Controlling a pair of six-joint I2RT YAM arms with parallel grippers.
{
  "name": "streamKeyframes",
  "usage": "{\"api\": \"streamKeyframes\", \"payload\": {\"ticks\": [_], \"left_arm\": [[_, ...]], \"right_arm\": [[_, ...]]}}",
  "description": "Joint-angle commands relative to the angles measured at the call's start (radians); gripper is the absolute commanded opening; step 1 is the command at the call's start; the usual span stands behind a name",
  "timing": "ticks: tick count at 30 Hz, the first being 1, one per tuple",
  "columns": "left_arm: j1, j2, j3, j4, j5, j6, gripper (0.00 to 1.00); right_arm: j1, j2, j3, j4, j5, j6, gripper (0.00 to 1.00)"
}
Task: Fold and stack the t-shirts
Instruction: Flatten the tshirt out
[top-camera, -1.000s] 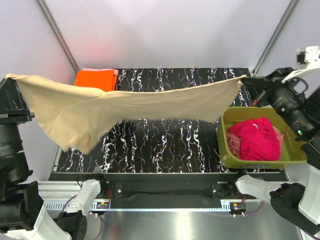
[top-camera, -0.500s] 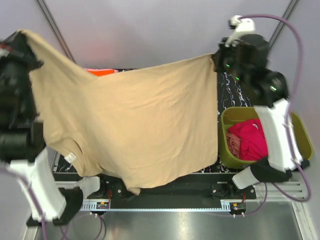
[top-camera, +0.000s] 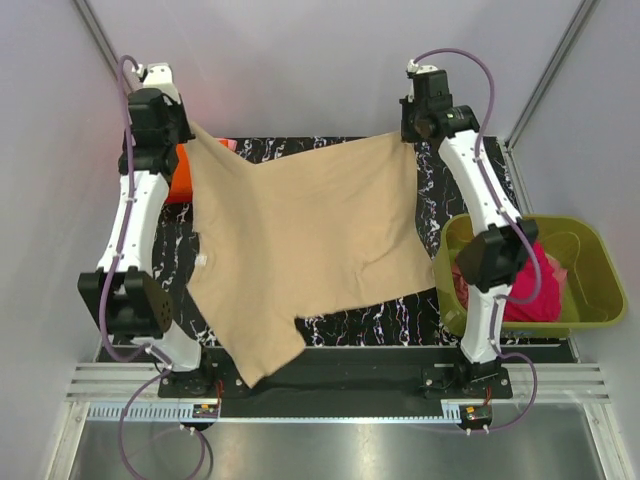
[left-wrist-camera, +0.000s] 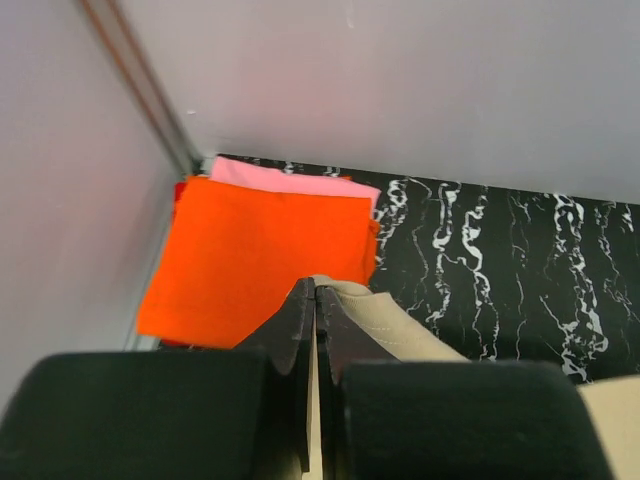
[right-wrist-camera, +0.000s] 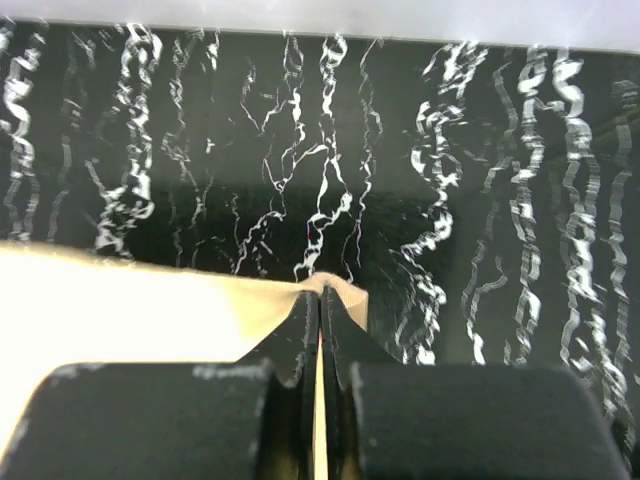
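Tan t-shirt (top-camera: 310, 240), strung high between the arms a second ago, is now swung out and spread low over the bench (top-camera: 400, 320), with one tail past the near edge. Left pincer (left-wrist-camera: 316, 295) and right pincer (right-wrist-camera: 320, 290) each pinch a far corner. It looks nearly laid flat for folding.

The left arm (top-camera: 130, 215) and right arm (top-camera: 487, 195) are built from white links and black joints, trailed by purple cables (top-camera: 470, 52).

Nothing readable; the white tag (top-camera: 203, 262) on the tan t-shirt (top-camera: 310, 235) is too small.
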Motion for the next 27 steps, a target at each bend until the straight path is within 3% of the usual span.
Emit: {"api": "streamKeyframes", "payload": {"ticks": [1, 8, 14, 21, 27], "left_arm": [[0.0, 0.058, 0.023, 0.23, 0.097, 0.005, 0.0], [0.0, 0.184, 0.019, 0.315, 0.212, -0.016, 0.0], [0.0, 0.177, -0.029, 0.238, 0.201, -0.01, 0.0], [-0.002, -0.001, -0.191, 0.21, 0.105, -0.007, 0.0], [-0.002, -0.168, -0.08, 0.128, 0.022, -0.06, 0.0]], "right_arm": [[-0.032, 0.121, 0.098, 0.068, -0.092, -0.042, 0.0], [-0.068, 0.321, 0.265, 0.068, -0.12, -0.05, 0.0], [-0.076, 0.38, 0.316, 0.073, -0.126, -0.085, 0.0], [-0.076, 0.296, 0.254, 0.074, -0.156, -0.069, 0.0], [-0.046, 0.061, 0.158, 0.055, -0.218, 0.016, 0.0]]}}
